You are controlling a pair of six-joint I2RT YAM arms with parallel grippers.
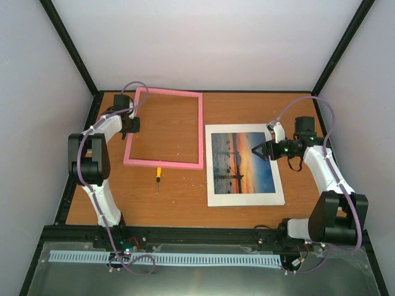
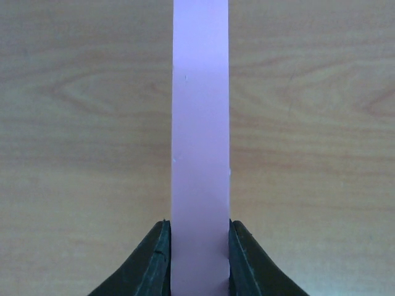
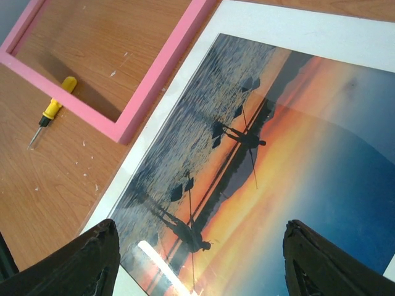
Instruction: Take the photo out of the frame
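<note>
My left gripper (image 2: 199,231) is clamped on the frame (image 1: 163,163), one black finger (image 2: 151,259) pressed to each side of its left rail. My left wrist camera shows that pale pink rail running straight away from the pads over bare wood. The frame sits in the far-left part of the tabletop (image 1: 247,108), its long sides running from the far edge toward the near edge. Nothing fills its opening, and the wood grain shows through. I cannot tell whether the rail I hold rests on the table or is raised off it.

The photo (image 1: 242,162) is out of the frame. It lies face up in the right half of the tabletop, just beside the frame's right rail, with the white mat (image 1: 244,198) around it. My right gripper (image 1: 258,150) hangs over the photo's right-hand edge, pointing toward the left edge of the table. Its fingers are spread wide and hold nothing, with the orange horizon showing between them.

A small yellow-handled screwdriver (image 1: 158,174) lies on the wood just beside the frame's near rail, on the side toward the near edge
</note>
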